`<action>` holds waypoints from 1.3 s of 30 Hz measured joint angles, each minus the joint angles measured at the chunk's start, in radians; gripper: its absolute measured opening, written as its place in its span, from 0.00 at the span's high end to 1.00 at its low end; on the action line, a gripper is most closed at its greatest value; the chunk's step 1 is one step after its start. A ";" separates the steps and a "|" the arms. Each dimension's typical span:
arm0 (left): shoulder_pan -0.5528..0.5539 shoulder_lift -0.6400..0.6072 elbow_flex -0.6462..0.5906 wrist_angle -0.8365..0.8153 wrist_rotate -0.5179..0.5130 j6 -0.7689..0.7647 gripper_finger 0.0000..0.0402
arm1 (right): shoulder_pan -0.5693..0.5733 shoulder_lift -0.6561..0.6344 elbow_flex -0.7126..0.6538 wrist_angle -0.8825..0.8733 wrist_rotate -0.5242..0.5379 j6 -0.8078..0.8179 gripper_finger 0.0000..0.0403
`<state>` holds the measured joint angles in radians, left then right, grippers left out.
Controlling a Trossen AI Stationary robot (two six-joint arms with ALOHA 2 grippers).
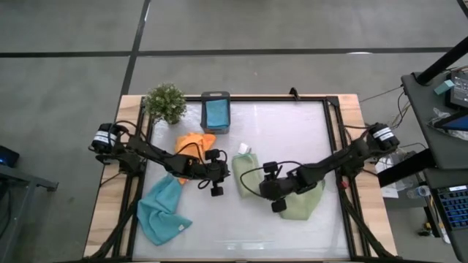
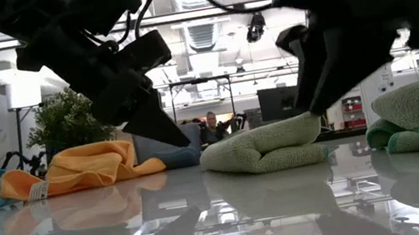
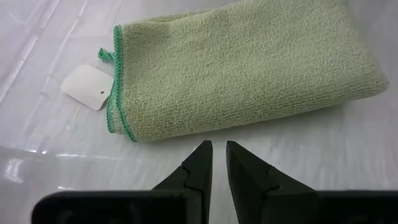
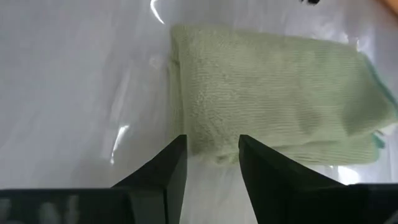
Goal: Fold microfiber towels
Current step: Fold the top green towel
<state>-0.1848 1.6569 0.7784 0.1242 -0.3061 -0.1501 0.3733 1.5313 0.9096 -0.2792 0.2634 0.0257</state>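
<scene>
The glossy white table (image 1: 292,131) carries both dark arms, which meet near its middle over a folded sage green towel (image 1: 245,174). That towel lies flat between the two grippers, with its white tag (image 3: 86,87) at the end away from the right gripper (image 1: 278,206) and near the left gripper (image 1: 217,190). The left gripper hangs just beside the towel's long edge, its two fingers (image 3: 198,169) drawn nearly together with only a thin slit between them and nothing in it. The right gripper sits at the towel's other end, its fingers (image 4: 168,171) parted with the towel's edge just ahead of the gap, gripping nothing. Under and beyond the right gripper lies a second sage green towel (image 1: 303,206), loosely heaped and partly hidden by the arm. To the left of the left gripper, beside its arm, a light blue towel (image 1: 161,212) lies spread near the table's front corner. An orange towel (image 1: 194,144) is bunched just behind the left gripper, partly covered by the arm. Farther off, at the table's back edge, another light blue towel (image 1: 216,114) rests in a small dark grey box (image 1: 215,96), with a little green potted plant (image 1: 165,102) beside it.
</scene>
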 joint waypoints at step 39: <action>-0.297 0.210 0.011 0.451 0.059 -0.152 0.92 | -0.011 0.309 0.494 -0.267 -0.210 0.259 0.98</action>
<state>-0.4818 1.8668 0.7891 0.5753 -0.2474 -0.3023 0.3618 1.8403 1.4034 -0.5458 0.0537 0.2845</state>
